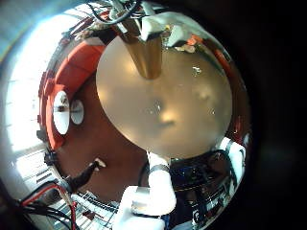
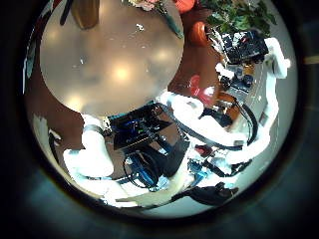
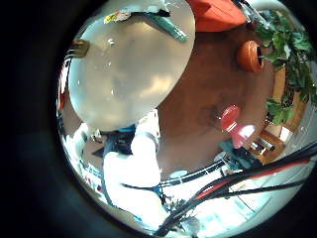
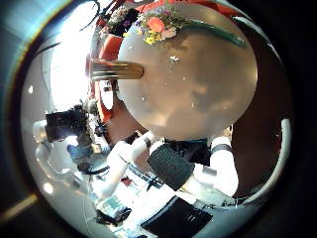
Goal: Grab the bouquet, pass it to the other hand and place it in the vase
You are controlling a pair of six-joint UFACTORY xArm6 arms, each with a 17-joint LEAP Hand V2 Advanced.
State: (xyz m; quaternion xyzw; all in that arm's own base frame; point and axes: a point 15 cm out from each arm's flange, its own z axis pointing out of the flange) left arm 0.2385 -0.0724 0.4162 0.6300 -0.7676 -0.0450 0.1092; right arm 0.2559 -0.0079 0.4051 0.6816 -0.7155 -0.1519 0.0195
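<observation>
Here, looking down from both palms onto a round surface [image 4: 188, 89] with only two things on it. Finding the bouquet [image 4: 158, 25] lying flat near the rim, blooms bunched at one end and the long stem trailing along the edge. Finding the vase [image 4: 119, 69] standing close by at the same side of the surface, near the blooms but apart from them, nothing in its mouth. Same pair again from the right little finger side, at the rim: bouquet [image 3: 149, 15] flat, vase [image 3: 79, 47] beside it with a gap between.

Seeing the right hand [image 4: 183, 169] over the bouquet's side of the surface, its fingers [image 4: 223, 164] reaching out loosely, spread and closing on nothing. Seeing the left hand [image 2: 150, 134] likewise over the surface edge, fingers [image 2: 85, 149] fanned apart and relaxed, gripping nothing. Closer to the vase [image 1: 144, 53] on this side: large in the left little finger side view, standing on the surface beyond one outstretched finger, not touched. Catching only the edge of the blooms [image 2: 150, 5] next to the vase [image 2: 85, 12] from the thumb side.

Beyond the surface, on the floor: a potted plant [image 3: 282, 50].
</observation>
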